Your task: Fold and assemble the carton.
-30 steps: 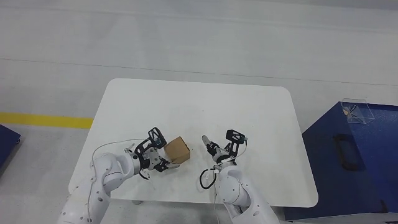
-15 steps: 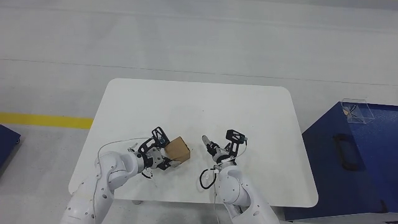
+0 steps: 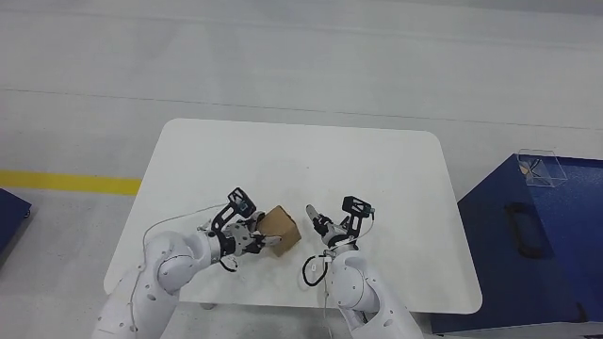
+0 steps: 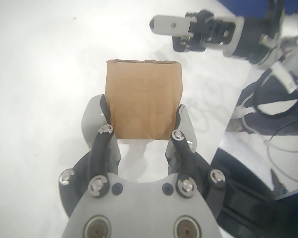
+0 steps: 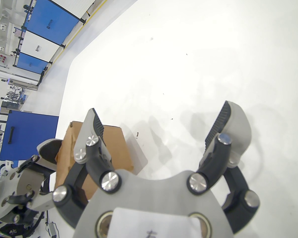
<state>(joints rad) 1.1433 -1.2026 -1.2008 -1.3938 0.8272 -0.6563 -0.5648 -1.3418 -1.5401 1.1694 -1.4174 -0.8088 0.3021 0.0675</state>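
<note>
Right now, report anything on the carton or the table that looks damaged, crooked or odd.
The carton has a ragged far edge and faint creases across its face. Held in the left gripper, it lies askew to the edges of the table. A few dark specks dot it.

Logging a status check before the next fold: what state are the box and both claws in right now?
left claw: shut on the box.
box: clamped on two opposite sides, down at the table.
right claw: open and empty, beside the box.
</note>
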